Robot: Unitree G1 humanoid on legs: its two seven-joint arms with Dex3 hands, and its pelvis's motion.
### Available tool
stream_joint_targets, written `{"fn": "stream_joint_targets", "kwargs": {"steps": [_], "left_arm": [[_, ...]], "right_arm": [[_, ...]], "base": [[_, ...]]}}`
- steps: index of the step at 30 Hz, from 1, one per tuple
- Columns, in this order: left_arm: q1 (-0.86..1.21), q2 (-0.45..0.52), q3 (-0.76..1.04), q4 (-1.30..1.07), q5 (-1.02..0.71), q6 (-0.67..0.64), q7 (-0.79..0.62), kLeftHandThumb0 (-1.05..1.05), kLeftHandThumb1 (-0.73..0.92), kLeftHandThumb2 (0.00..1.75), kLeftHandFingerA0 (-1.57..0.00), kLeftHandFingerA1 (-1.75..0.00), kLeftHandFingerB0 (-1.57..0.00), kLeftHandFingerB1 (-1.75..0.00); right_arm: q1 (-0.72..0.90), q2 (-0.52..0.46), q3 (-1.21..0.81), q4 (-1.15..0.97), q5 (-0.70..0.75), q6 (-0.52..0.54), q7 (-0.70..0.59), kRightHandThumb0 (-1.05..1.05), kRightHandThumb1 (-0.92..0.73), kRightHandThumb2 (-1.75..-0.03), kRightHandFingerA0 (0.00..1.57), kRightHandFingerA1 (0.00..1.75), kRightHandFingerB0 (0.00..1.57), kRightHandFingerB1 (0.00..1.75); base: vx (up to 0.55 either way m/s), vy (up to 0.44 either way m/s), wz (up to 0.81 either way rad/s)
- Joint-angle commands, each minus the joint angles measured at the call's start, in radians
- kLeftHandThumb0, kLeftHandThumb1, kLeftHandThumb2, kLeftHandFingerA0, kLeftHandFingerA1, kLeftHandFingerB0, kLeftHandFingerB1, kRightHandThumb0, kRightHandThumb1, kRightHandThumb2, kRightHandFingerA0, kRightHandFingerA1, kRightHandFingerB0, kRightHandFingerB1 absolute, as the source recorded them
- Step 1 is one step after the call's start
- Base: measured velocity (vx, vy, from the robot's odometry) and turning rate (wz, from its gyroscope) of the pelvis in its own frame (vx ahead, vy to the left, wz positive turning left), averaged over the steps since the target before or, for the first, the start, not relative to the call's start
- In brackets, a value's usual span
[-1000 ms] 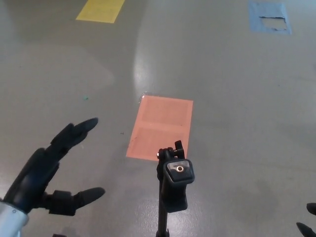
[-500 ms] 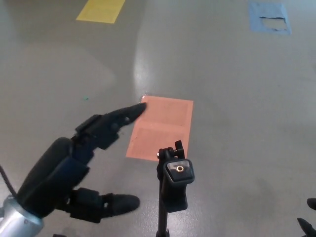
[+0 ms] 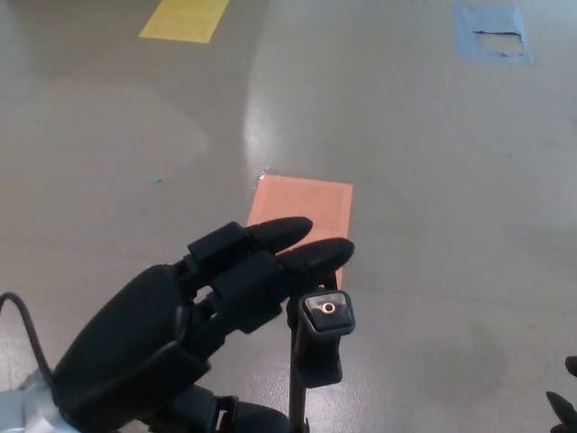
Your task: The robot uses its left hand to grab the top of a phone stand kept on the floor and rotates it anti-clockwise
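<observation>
The stand [image 3: 320,338] rises from the floor [image 3: 433,180] near the bottom of the view, its square black top with a brass screw facing up, in front of an orange patch [image 3: 306,203]. The left robot hand [image 3: 194,320] is spread open, holding nothing, its two fingers [image 3: 306,257] reaching over just behind the stand's top, though I can't tell if they touch it. Of the right robot hand [image 3: 563,397] only dark tips show at the lower right edge, so its state is unclear

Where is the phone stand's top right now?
In the head view, the phone stand's top sits low centre, just right of the left hand, before the orange floor patch.
</observation>
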Motion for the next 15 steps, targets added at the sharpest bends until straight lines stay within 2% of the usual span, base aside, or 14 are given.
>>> {"fn": "stream_joint_targets", "kwargs": {"steps": [1, 2, 3, 4, 5, 6, 7, 9, 10, 11, 15], "left_arm": [[-0.025, -0.004, -0.012, 0.03, 0.066, -0.046, 0.01, -0.57, 0.53, 0.63, -0.08, -0.23, 0.0, -0.22], [-0.025, -0.005, -0.012, 0.031, 0.068, -0.045, 0.011, -0.57, 0.53, 0.63, -0.08, -0.23, 0.0, -0.22], [-0.038, -0.018, -0.015, 0.05, 0.082, -0.053, 0.027, -0.56, 0.53, 0.6, -0.12, -0.25, -0.02, -0.27], [-0.047, -0.027, -0.017, 0.064, 0.091, -0.059, 0.039, -0.56, 0.53, 0.6, -0.12, -0.25, -0.02, -0.27], [-0.061, -0.041, -0.02, 0.085, 0.106, -0.069, 0.056, -0.6, 0.44, 0.72, -0.09, -0.3, -0.03, -0.3], [-0.065, -0.045, -0.021, 0.09, 0.11, -0.072, 0.06, -0.6, 0.44, 0.72, -0.09, -0.3, -0.03, -0.3], [-0.079, -0.055, -0.023, 0.103, 0.121, -0.077, 0.069, -0.59, 0.44, 0.71, -0.1, -0.3, -0.04, -0.31], [-0.1, -0.069, -0.028, 0.116, 0.138, -0.079, 0.079, -0.59, 0.44, 0.71, -0.1, -0.31, -0.03, -0.32], [-0.113, -0.079, -0.031, 0.123, 0.151, -0.079, 0.085, -0.59, 0.44, 0.71, -0.1, -0.31, -0.03, -0.32], [-0.119, -0.084, -0.033, 0.125, 0.158, -0.078, 0.087, -0.6, 0.44, 0.71, -0.1, -0.32, -0.04, -0.33], [-0.151, -0.107, -0.046, 0.143, 0.196, -0.085, 0.106, -0.59, 0.43, 0.73, -0.1, -0.33, -0.03, -0.33]], "right_arm": [[-0.014, -0.019, -0.01, 0.008, 0.004, -0.01, -0.007, -0.43, -0.77, -0.62, 0.72, 0.49, 0.05, 0.25], [-0.014, -0.019, -0.01, 0.008, 0.003, -0.009, -0.007, -0.43, -0.77, -0.62, 0.72, 0.49, 0.05, 0.25], [-0.015, -0.018, -0.01, 0.008, 0.003, -0.009, -0.007, -0.5, -0.65, -0.83, 0.65, 0.6, 0.05, 0.25], [-0.016, -0.017, -0.011, 0.008, 0.004, -0.008, -0.008, -0.5, -0.65, -0.83, 0.65, 0.6, 0.05, 0.25], [-0.017, -0.017, -0.011, 0.009, 0.003, -0.007, -0.01, -0.43, -0.76, -0.62, 0.72, 0.48, 0.06, 0.25], [-0.017, -0.017, -0.01, 0.009, 0.002, -0.006, -0.012, -0.43, -0.76, -0.62, 0.72, 0.48, 0.06, 0.25], [-0.019, -0.017, -0.008, 0.009, -0.001, -0.005, -0.015, -0.5, -0.64, -0.82, 0.67, 0.6, 0.07, 0.25], [-0.021, -0.017, -0.007, 0.009, -0.002, -0.008, -0.014, -0.5, -0.65, -0.83, 0.65, 0.6, 0.06, 0.25], [-0.022, -0.018, -0.007, 0.009, -0.002, -0.01, -0.011, -0.5, -0.65, -0.83, 0.65, 0.6, 0.06, 0.25], [-0.023, -0.018, -0.008, 0.009, -0.001, -0.011, -0.009, -0.43, -0.76, -0.62, 0.73, 0.5, 0.06, 0.25], [-0.025, -0.017, -0.006, 0.008, -0.002, -0.013, -0.008, -0.44, -0.77, -0.62, 0.71, 0.48, 0.06, 0.25]], "base": [[0.0, 0.0, 0.0], [0.0, 0.0, 0.0], [0.0, 0.0, 0.0], [0.0, 0.0, 0.0], [0.0, 0.0, 0.0], [0.0, 0.0, 0.0], [0.0, 0.0, 0.0], [0.0, 0.0, 0.0], [0.0, 0.0, 0.0], [0.0, 0.0, 0.0], [0.0, 0.0, 0.0]]}}
